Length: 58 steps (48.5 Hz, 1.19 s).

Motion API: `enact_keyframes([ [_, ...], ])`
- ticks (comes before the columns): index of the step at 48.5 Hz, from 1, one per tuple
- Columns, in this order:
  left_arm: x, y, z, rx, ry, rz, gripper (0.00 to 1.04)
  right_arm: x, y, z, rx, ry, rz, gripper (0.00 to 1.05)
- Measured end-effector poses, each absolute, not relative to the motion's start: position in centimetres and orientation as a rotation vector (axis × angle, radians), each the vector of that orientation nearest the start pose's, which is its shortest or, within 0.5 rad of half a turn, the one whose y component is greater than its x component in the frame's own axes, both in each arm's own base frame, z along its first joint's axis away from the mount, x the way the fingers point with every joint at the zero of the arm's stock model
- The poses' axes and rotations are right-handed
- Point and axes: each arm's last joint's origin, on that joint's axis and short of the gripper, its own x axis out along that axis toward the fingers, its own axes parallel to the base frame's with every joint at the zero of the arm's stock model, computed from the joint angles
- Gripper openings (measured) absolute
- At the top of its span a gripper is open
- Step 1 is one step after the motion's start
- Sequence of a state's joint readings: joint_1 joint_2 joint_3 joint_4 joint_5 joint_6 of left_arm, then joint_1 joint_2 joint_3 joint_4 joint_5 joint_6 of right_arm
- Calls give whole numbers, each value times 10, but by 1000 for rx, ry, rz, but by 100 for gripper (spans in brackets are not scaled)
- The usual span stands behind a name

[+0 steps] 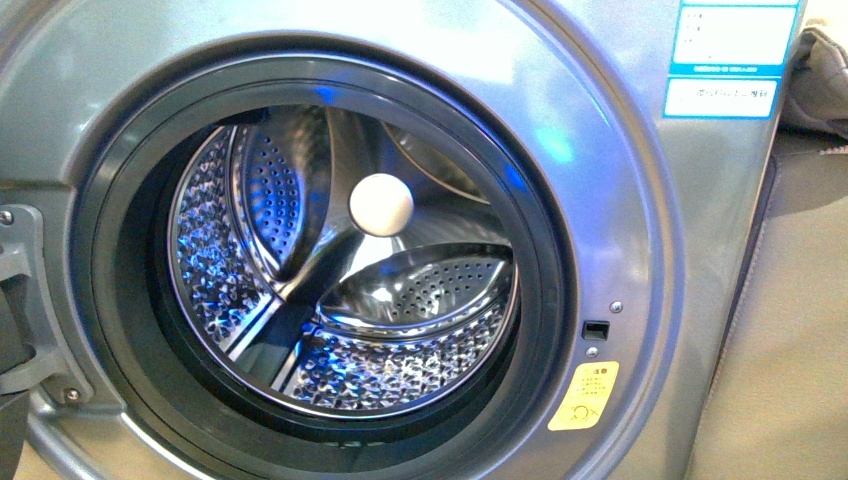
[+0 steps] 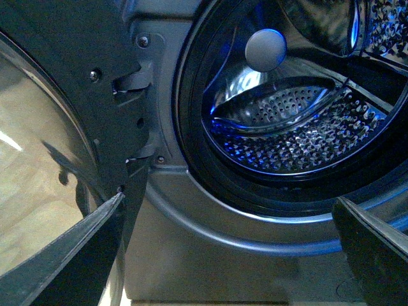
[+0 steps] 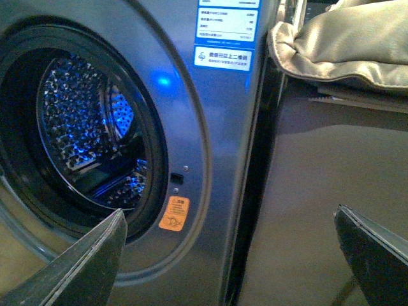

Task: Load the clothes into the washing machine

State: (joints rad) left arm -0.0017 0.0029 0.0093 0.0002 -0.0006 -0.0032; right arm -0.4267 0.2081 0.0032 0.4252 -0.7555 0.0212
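The washing machine is seen close in front, its door swung open at the left and its perforated steel drum exposed. The left gripper and the right gripper are each held spread, with nothing between the 2 fingers.

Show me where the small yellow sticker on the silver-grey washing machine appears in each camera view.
Front view: the yellow sticker sits on the silver-grey washing machine, lower right of the dark gasket, under the black latch slot.
Left wrist view: not in it.
Right wrist view: the sticker, looking orange, lies under the same slot.
Shared landmark: the perforated steel drum, seen in all three.
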Motion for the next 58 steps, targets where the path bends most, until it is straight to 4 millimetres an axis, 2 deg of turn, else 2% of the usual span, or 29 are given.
enact_keyframes([
  [11, 97, 0, 166, -3, -7, -1, 98, 105, -46, 191, -56, -159, 324, 97],
  [21, 97, 0, 166, -3, -7, -1, 98, 110, -75, 219, -42, -181, 298, 97],
  [26, 97, 0, 166, -3, -7, -1, 98, 116, -103, 238, 16, -167, 239, 97],
  [30, 97, 0, 166, -3, -7, -1, 98, 123, -126, 246, 84, -120, 187, 97],
  [37, 97, 0, 166, -3, -7, -1, 98, 143, -181, 258, 212, 53, 76, 97],
  [41, 97, 0, 166, -3, -7, -1, 98, 155, -213, 254, 231, 183, -11, 97],
  [47, 97, 0, 166, -3, -7, -1, 98, 164, -238, 234, 228, 345, -77, 97],
  [52, 97, 0, 166, -3, -7, -1, 98, 170, -257, 198, 176, 506, -113, 97],
  [58, 97, 0, 166, -3, -7, -1, 98, 173, -269, 159, 97, 627, -108, 97],
])
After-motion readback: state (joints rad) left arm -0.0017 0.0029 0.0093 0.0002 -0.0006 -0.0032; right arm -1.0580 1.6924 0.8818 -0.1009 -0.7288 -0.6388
